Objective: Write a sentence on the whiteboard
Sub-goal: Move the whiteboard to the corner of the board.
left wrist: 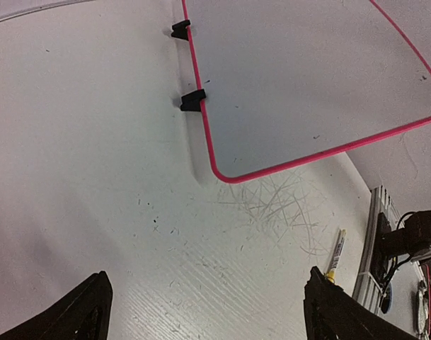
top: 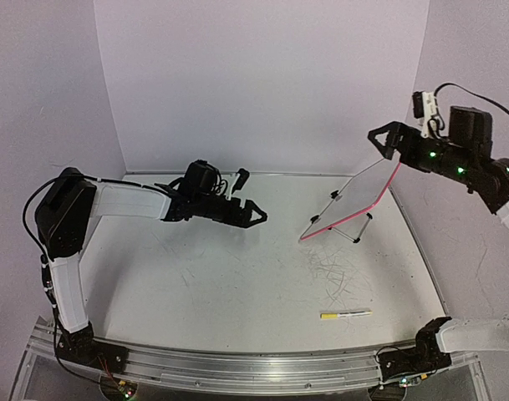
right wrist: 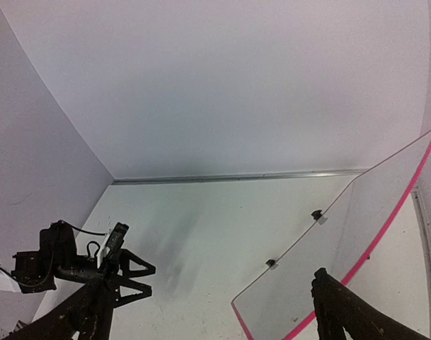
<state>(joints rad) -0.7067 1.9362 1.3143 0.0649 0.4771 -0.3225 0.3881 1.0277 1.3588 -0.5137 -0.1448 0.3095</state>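
- Top external view: a yellow marker [top: 346,314] lies on the counter [top: 237,284], well to the near side of the whiteboard [top: 354,199], with grey scribbles [top: 329,271] between them.
- The left gripper [top: 258,215] hovers left of the whiteboard, jaws wide and empty.
- The whiteboard stands tilted on its black legs, pink rim toward the marker.
- The right gripper [top: 384,144] hangs at the whiteboard's upper corner, jaws wide; I cannot tell whether it touches the whiteboard.
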